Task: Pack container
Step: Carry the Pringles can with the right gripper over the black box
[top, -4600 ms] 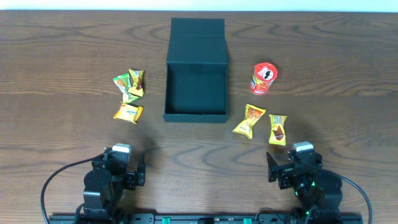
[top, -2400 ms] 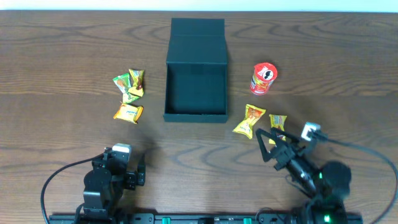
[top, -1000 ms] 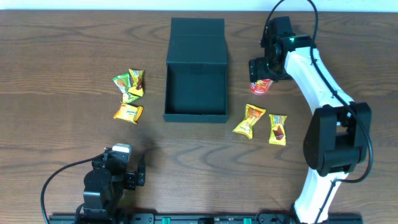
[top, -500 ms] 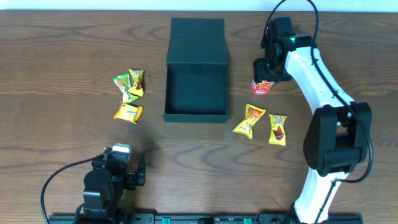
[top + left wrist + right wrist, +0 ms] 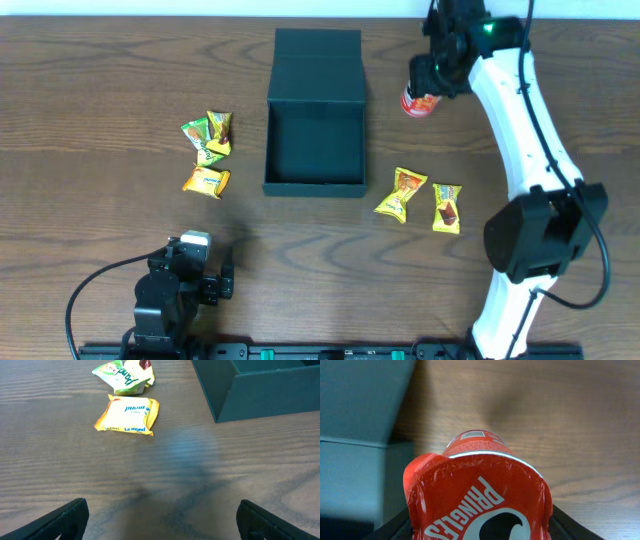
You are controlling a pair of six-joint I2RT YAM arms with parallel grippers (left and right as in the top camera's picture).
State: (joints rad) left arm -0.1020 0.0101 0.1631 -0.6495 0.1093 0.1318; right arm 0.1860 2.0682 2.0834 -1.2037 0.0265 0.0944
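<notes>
The dark teal-black box (image 5: 314, 180) stands open at the table's middle, its flap lid (image 5: 317, 66) laid back; its corner shows in the left wrist view (image 5: 260, 390) and its side in the right wrist view (image 5: 355, 435). My right gripper (image 5: 428, 88) is shut on the small red Pringles can (image 5: 419, 101), held above the table right of the lid; the can fills the right wrist view (image 5: 480, 495). My left gripper (image 5: 160, 522) is open and empty near the front left edge.
Three snack packets lie left of the box: green (image 5: 203, 143), brown-yellow (image 5: 219, 127) and orange (image 5: 205, 181), the orange one also in the left wrist view (image 5: 127, 415). Two more packets (image 5: 399, 194) (image 5: 446, 208) lie right of the box's front.
My right arm swung from the front edge to the red can, closed on it, and has lifted it back and away from its spot. The left arm has not moved.
</notes>
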